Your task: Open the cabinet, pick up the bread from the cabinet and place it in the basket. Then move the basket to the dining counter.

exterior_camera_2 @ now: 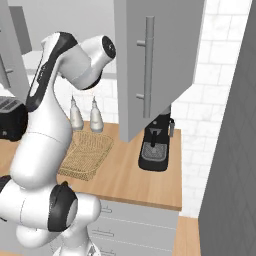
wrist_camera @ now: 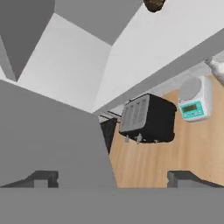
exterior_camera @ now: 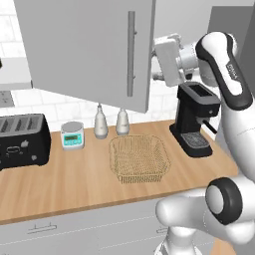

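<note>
The bread (wrist_camera: pixel 153 5), a small dark-brown rounded lump, is probably going to feel light and a little yielding, so gripping it across its middle looks safest. The end effector (wrist_camera: pixel 113 178) is standing spread wide and empty in front of the opened cabinet (exterior_camera: pixel 89 50). The bread is sitting on the pale cabinet floor well ahead of the fingertips (wrist_camera: pixel 41 178), while the basket (exterior_camera: pixel 140 158) is waiting below on the counter (exterior_camera: pixel 74 184).
</note>
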### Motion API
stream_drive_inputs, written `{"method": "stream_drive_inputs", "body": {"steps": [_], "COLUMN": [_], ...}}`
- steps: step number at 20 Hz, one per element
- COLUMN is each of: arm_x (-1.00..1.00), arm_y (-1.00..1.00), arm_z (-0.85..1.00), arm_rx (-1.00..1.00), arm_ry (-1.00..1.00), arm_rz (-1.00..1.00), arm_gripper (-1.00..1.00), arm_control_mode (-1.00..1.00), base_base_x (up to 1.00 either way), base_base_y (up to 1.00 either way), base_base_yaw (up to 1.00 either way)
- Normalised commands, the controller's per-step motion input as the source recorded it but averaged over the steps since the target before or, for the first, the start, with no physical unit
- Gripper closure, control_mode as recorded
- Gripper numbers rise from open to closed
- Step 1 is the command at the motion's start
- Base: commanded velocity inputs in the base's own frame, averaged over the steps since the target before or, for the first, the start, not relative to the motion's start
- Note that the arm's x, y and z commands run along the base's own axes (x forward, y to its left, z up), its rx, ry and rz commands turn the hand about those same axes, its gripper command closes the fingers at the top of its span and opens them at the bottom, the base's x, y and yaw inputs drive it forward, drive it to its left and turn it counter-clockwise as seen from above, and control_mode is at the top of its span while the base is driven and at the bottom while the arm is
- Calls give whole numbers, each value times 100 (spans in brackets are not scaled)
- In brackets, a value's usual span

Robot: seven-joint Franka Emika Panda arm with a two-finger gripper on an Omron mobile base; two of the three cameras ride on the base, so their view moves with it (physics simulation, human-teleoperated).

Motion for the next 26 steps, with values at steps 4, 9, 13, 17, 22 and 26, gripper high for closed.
{"method": "stream_drive_inputs", "body": {"steps": [4, 9, 13, 17, 22, 26], "arm_x": [3, -73, -100, -96, -47, -5], "arm_y": [100, 100, 100, 100, 100, 18], "arm_z": [-11, 0, -7, -15, -21, -3], "arm_rx": [-11, -17, -22, -25, -25, -17], "arm_ry": [-4, -23, -31, -30, -22, -20], "arm_rz": [30, 23, 17, 13, 5, 0], "arm_gripper": [-100, -100, -100, -100, -100, -100], "arm_control_mode": [-100, -100, -100, -100, -100, -100], "base_base_x": [0, 0, 0, 0, 0, 0], "base_base_y": [0, 0, 0, 0, 0, 0], "base_base_yaw": [0, 0, 0, 0, 0, 0]}}
